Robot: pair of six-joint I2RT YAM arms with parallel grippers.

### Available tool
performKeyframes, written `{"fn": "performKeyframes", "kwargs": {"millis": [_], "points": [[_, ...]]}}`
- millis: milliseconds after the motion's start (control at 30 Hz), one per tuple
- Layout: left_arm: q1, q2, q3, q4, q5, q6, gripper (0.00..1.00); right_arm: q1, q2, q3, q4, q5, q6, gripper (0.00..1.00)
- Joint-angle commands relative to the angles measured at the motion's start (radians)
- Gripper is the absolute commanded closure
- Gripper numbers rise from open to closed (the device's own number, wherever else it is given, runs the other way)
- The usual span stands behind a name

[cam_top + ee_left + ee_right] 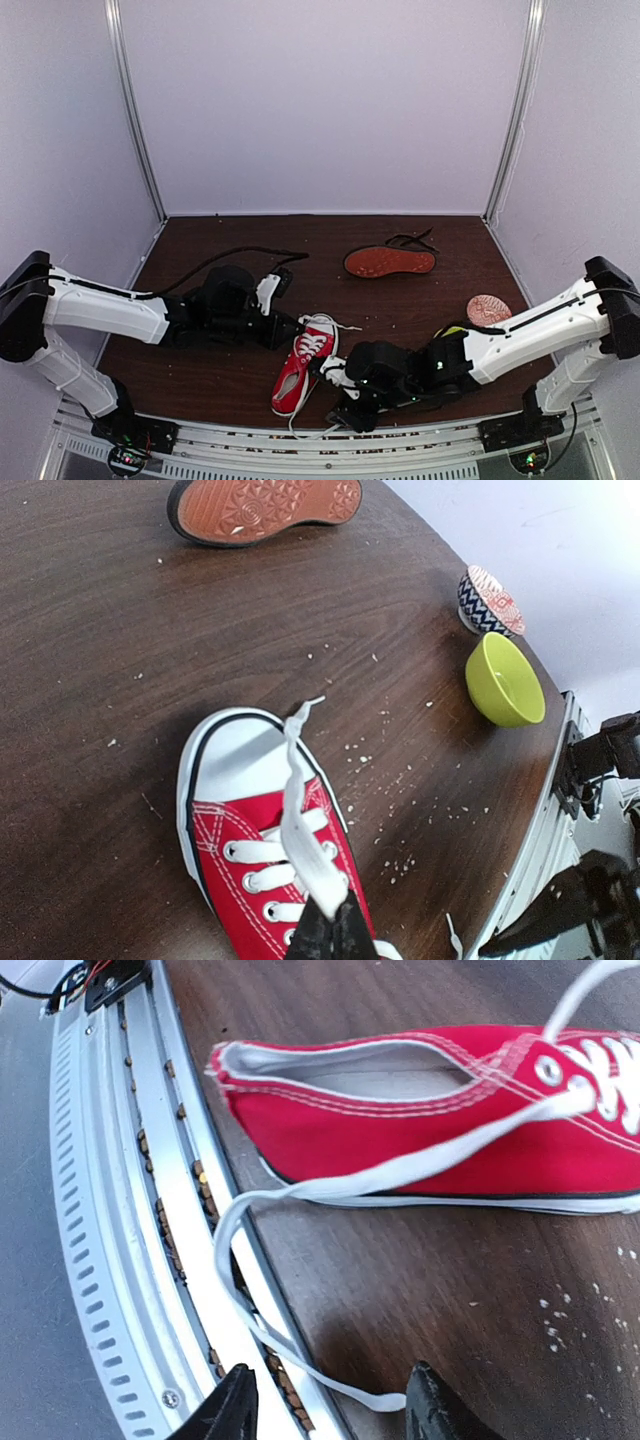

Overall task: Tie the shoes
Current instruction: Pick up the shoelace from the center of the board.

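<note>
The left arm is seen stretched low across the table (420, 300) from 9 o'clock, and the left gripper (288, 330) is brought in just beside the toe of the red sneaker (305, 365), which lies near the table's front edge with its toe at 12 o'clock. From the left wrist, the jaws are shown pinched shut on a white lace (298, 815), which is held up over the toe cap. The right arm is reached in from 3 o'clock, its wrist bent low by the sneaker's heel. The right gripper (330, 1405) is held wide, and a second lace end (375, 1400) is seen lying between its fingers, looped over the metal rail (110, 1210). The black shoe (390, 262) is turned upside down at 1 o'clock from the sneaker, with its reddish sole shown. Only the left wrist view gives a green bowl (505, 680) and a patterned bowl (485, 600) clearly.
</note>
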Motion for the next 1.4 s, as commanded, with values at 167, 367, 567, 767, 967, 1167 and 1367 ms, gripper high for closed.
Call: {"fn": "performKeyframes", "kwargs": {"millis": [167, 367, 567, 767, 967, 1167, 1367], "points": [[0.005, -0.023, 0.008, -0.019, -0.002, 0.008, 1.0, 0.083, 0.128, 0.096, -0.034, 0.0, -0.112, 0.5], [0.007, -0.022, 0.015, -0.028, 0.001, 0.014, 1.0, 0.103, 0.172, 0.099, -0.043, 0.028, -0.12, 0.56], [0.006, -0.017, 0.021, -0.03, 0.003, 0.015, 1.0, 0.105, 0.183, 0.09, -0.049, 0.101, -0.12, 0.66], [0.006, -0.015, 0.027, -0.034, 0.007, 0.02, 1.0, 0.108, 0.208, 0.088, -0.053, 0.12, -0.135, 0.71], [0.007, -0.014, 0.028, -0.041, 0.006, 0.023, 1.0, 0.123, 0.228, 0.089, -0.064, 0.151, -0.151, 0.7], [0.006, -0.022, 0.015, -0.022, 0.017, 0.032, 1.0, 0.123, 0.166, 0.059, -0.036, 0.217, -0.106, 1.0], [0.007, -0.022, 0.022, -0.025, 0.085, 0.093, 1.0, 0.072, -0.011, -0.035, 0.029, 0.258, -0.029, 1.0]]}}
